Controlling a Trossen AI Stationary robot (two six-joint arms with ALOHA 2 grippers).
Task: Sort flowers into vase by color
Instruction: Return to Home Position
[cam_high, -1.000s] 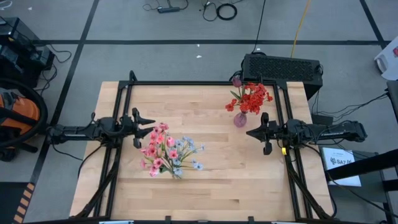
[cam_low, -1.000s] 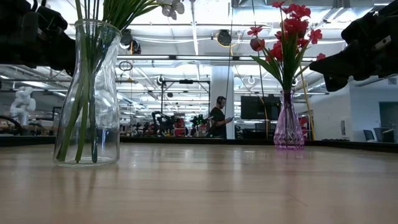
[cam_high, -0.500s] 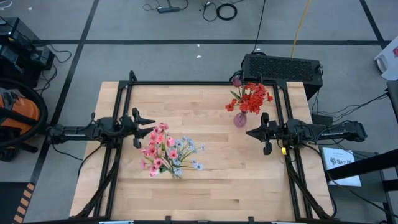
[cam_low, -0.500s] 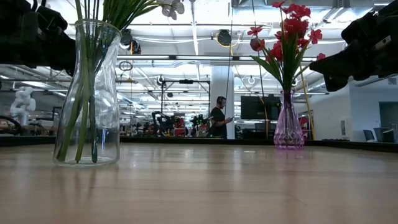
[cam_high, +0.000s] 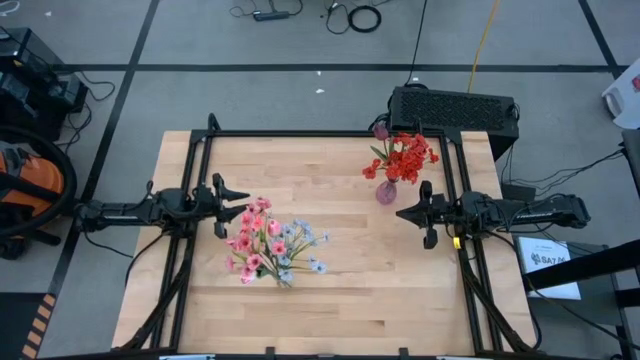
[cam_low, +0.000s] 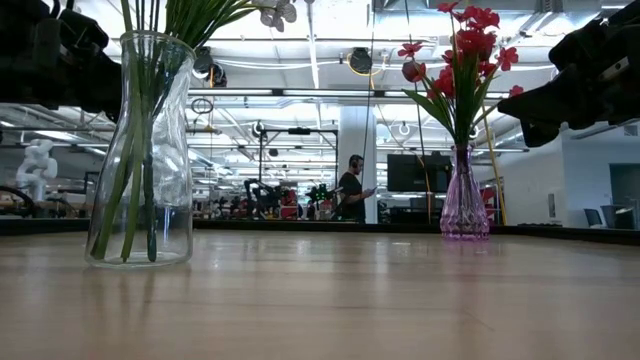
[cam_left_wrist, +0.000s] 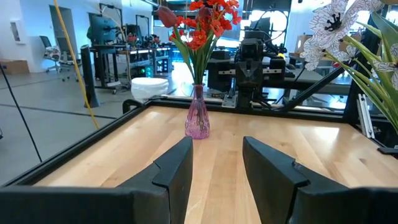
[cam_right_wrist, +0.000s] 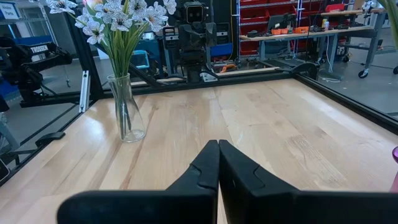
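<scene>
A clear glass vase stands on its base at the table's near middle-left and holds pink and pale blue-lavender flowers. It also shows in the right wrist view. A small purple vase stands at the far right and holds red flowers and a dark bud. It also shows in the left wrist view. My left gripper is open and empty at the table's left side, above the top. My right gripper is shut and empty at the right side.
A black metal frame runs round the table top. A black box stands behind the far right edge. The bare wood between the two vases is free room. A person stands far off in the room.
</scene>
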